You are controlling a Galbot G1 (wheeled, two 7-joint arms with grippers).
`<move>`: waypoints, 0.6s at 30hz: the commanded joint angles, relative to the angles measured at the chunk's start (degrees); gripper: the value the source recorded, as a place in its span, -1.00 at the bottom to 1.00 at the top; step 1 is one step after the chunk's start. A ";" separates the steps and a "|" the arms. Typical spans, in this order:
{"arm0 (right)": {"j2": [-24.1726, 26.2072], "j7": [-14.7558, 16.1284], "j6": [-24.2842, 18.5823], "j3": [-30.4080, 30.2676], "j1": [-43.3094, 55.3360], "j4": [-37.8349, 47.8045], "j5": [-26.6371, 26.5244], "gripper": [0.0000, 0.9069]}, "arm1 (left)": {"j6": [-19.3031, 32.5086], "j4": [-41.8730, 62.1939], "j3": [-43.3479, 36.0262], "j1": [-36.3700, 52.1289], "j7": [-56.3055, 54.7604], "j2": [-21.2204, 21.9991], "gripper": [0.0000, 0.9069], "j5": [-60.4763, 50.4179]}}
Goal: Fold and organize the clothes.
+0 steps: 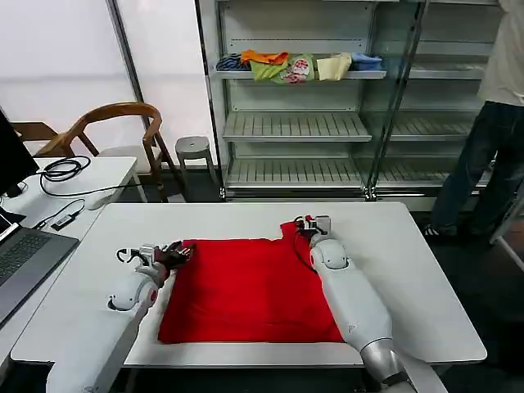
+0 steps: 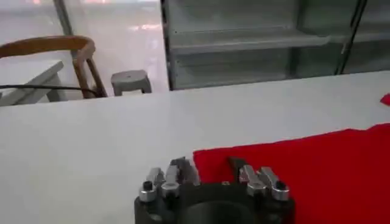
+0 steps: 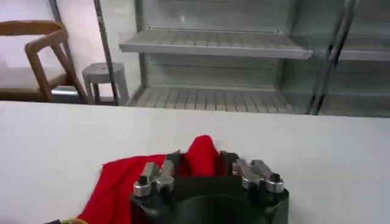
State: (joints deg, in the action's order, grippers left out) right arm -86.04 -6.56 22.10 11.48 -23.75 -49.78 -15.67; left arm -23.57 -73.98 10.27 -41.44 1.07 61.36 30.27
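On the white surface (image 1: 409, 270) the red T-shirt (image 1: 246, 291) lies spread flat, nearer the front edge. At the shirt's far left corner the left hand (image 1: 178, 253) has its fingers spread around the cloth's edge. At the far right corner the right hand (image 1: 307, 224) pinches a raised tuft of red fabric.
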 commanded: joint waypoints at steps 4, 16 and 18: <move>0.32 0.87 0.11 -0.54 -0.03 -0.56 0.38 -1.00 | 0.58 -0.15 0.08 0.08 1.16 -0.25 -0.96 -0.10; 6.84 -1.16 3.75 -2.96 -8.44 -19.64 -2.92 -1.00 | 1.47 -7.80 2.36 -4.90 1.15 -2.07 -0.96 2.13; 7.48 -1.39 4.36 -2.98 -10.03 -23.11 -3.69 -1.00 | 1.63 -9.53 2.82 -6.42 1.18 -2.57 -0.96 2.16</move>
State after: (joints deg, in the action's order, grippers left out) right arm -83.34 -6.65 23.34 9.53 -26.68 -56.00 -16.12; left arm -22.38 -76.96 11.69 -43.21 2.19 59.97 31.45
